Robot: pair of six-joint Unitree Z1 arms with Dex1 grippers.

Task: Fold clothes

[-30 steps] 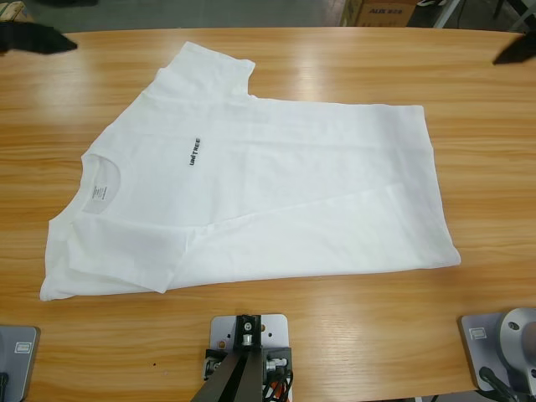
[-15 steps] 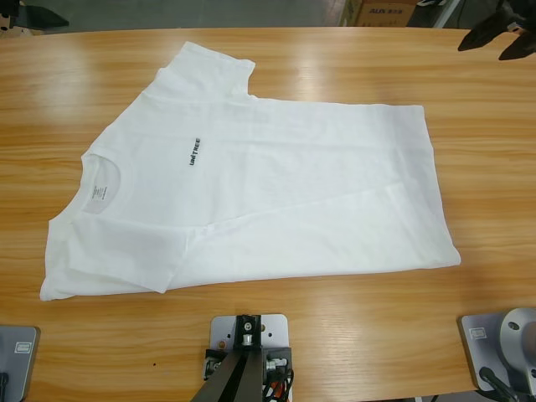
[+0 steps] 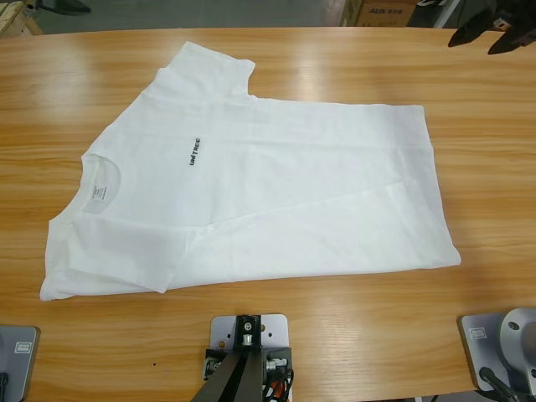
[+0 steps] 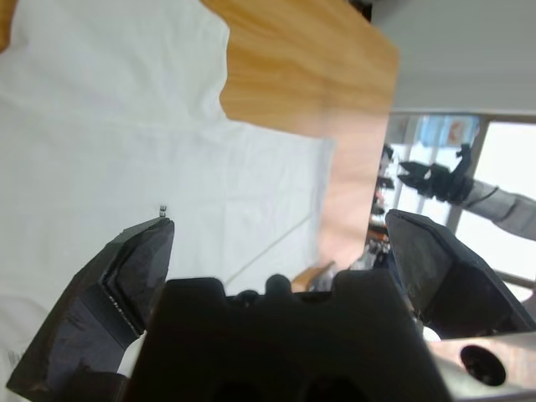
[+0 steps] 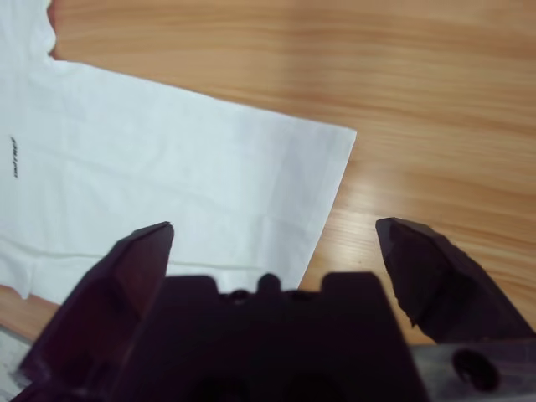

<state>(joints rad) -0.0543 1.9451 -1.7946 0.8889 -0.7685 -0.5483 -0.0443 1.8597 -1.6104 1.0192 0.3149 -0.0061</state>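
Right gripper (image 3: pixel 486 35): at 1.0 s ago only a dark tip showed at the high view's right edge; at 0.5 s ago both black jaws were in at the top right corner; now they sit slightly further left and higher, spread apart, over bare table (image 3: pixel 469 92).
Left gripper: dark shape lay at the high view's top left corner 1.0 s ago, smaller at 0.5 s ago, now just showing at that view's top left edge.
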